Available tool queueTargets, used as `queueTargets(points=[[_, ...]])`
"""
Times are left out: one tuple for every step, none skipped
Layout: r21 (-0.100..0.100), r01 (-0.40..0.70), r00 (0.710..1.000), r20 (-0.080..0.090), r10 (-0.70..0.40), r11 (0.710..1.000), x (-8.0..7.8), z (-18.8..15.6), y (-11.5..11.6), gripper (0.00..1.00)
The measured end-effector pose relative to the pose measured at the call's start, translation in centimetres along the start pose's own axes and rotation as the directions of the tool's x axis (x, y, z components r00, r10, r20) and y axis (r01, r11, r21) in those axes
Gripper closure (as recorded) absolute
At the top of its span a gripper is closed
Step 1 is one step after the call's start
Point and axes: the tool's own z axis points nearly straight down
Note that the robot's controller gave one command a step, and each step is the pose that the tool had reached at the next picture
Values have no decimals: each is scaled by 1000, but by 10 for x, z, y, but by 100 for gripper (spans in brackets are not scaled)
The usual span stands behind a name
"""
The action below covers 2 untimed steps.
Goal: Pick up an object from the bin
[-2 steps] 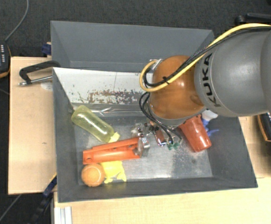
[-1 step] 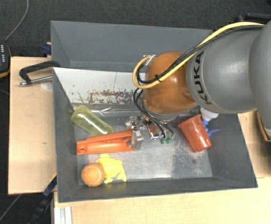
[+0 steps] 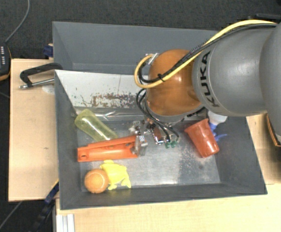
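Note:
My gripper (image 3: pixel 141 138) hangs low in the middle of the bin, under the orange wrist cover, with its metal tips at the right end of a long orange tool handle (image 3: pixel 107 150) that lies flat across the bin floor. Whether the tips close on that handle is hidden. A pale yellow-green translucent bottle (image 3: pixel 94 125) lies slantwise just behind the handle, to the left. A red-orange plastic cup (image 3: pixel 202 138) lies on its side to the right of the gripper.
At the front left of the bin sit an orange ball (image 3: pixel 96 181) and a crumpled yellow thing (image 3: pixel 117 175) touching it. A white-and-blue item (image 3: pixel 217 123) peeks out behind the cup. The arm covers the bin's right rear.

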Motion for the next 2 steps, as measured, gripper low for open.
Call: queueTargets(points=[[-1, -13, 999, 37, 13, 1000, -18, -14, 1, 100], [-1, -34, 999, 7, 34, 999, -25, 15, 1, 100]])
